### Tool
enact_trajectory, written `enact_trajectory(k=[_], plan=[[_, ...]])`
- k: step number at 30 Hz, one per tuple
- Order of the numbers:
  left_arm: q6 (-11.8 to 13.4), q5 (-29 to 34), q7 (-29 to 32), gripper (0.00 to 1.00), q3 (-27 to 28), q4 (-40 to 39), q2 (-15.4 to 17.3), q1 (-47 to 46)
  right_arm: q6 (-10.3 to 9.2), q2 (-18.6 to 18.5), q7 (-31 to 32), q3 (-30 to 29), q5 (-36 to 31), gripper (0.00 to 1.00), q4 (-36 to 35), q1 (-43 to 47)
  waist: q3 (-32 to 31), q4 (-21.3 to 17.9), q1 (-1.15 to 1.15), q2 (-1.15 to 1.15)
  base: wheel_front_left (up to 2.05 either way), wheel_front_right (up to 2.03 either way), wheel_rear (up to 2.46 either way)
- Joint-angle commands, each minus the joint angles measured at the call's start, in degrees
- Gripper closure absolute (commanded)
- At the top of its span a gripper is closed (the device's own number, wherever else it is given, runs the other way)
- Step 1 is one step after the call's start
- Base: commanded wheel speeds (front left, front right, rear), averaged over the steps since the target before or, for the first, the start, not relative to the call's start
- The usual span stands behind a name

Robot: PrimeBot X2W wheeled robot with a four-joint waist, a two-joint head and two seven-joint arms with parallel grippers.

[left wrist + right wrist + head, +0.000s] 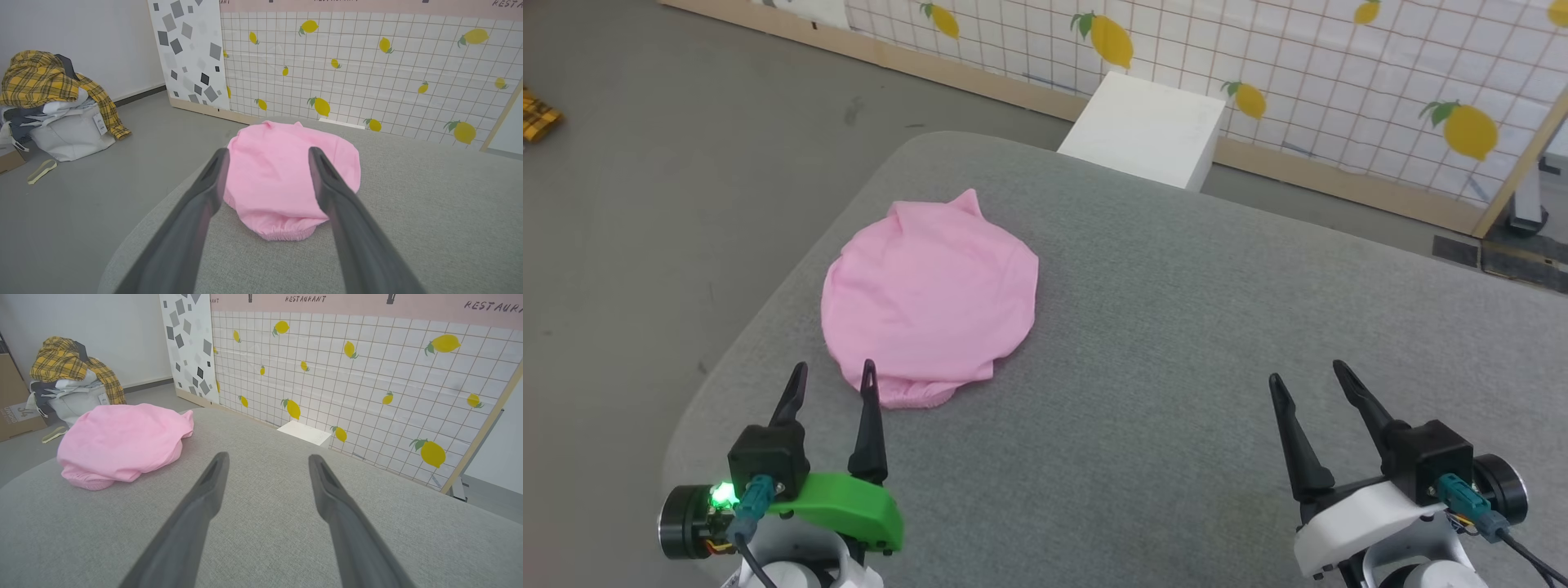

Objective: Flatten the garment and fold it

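Pink garment (929, 298) lying bunched on the grey table (1176, 343), left gripper (835, 374) hovering just beside its waistband, jaws spread, grasping nothing; right gripper (1307, 371) hovering well apart, likewise spread

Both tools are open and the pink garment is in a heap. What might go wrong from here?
1. The garment sits bunched near the left edge of the grey surface; pulling it that way may drag it off.
2. The left tool faces the gathered waistband; a pinch there may grab several layers.
3. The right tool is far off, so a one-sided pull may just slide the heap.
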Motion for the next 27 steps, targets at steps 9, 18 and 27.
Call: enact_trajectory(k=[9, 18, 27], plan=[[1.1, -1.2, -1.7, 0.0, -0.8, -0.1, 0.7, 1.2, -0.05, 0.1, -1.3, 0.6, 0.9, 0.0, 0.6, -0.6, 0.1, 2.7, 0.0, 0.0, 0.0, 0.0, 0.0], [1.8, -2.2, -2.8, 0.0, -1.2, 0.1, 0.9, 1.4, -0.06, 0.1, -2.0, 1.0, 1.2, 0.0, 0.9, -0.8, 0.2, 4.9, 0.0, 0.0, 0.0, 0.0, 0.0], [2.5, -3.1, -3.8, 0.0, -1.6, 0.4, 1.3, 1.6, -0.07, 0.1, -2.8, 1.4, 1.5, 0.0, 1.2, -0.8, 0.3, 7.0, 0.0, 0.0, 0.0, 0.0, 0.0]])
